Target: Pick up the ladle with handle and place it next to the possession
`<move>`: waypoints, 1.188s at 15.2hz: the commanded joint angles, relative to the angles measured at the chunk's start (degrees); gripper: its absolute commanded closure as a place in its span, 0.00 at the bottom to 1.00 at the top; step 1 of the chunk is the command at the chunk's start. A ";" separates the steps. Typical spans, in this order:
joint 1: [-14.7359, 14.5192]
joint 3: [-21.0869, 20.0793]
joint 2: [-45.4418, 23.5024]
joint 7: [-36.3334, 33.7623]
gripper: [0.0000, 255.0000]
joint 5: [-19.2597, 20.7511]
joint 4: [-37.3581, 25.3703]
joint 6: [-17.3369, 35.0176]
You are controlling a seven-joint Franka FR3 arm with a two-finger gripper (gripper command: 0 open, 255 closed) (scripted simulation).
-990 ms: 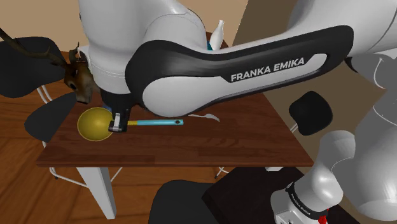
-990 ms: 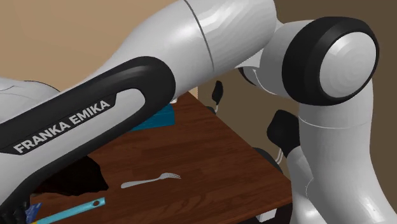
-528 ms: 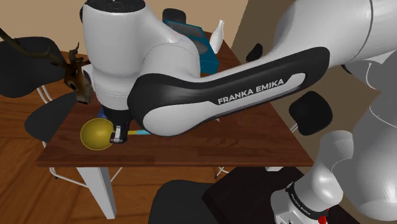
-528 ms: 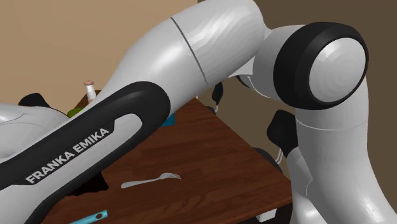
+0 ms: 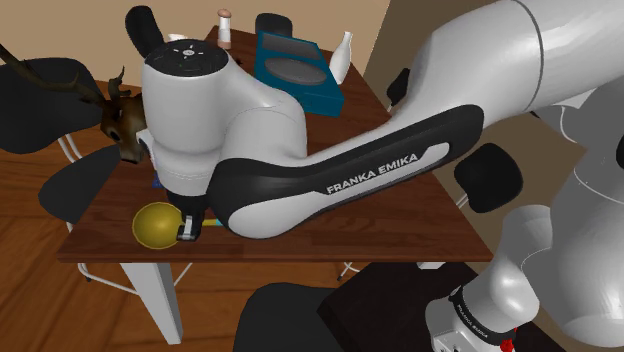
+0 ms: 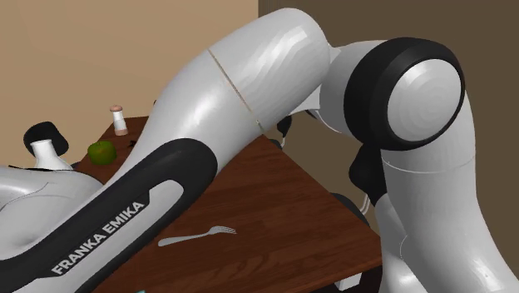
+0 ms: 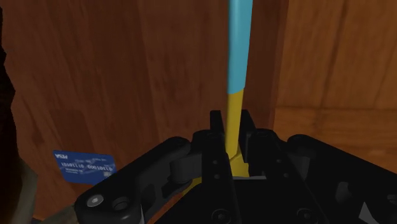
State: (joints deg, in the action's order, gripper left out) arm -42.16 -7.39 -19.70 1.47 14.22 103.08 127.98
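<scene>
Pinching fingers hold a yellow, blue-handled ladle.

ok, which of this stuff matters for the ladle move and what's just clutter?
Job: ladle, clasped in the gripper; blue card or deer head, either could be the "possession".
Lying about: fork, green fruit, shaker, teal box, white bottle.

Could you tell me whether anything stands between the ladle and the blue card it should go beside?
Nothing visible does. The gripper is shut on the ladle by its handle, and just bare table lies between the ladle and the card.
</scene>
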 commanded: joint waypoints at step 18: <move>-0.24 0.03 -0.53 -0.69 0.00 0.38 0.96 1.44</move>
State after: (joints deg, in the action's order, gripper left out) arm -42.40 -7.24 -21.10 0.69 14.79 103.81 130.08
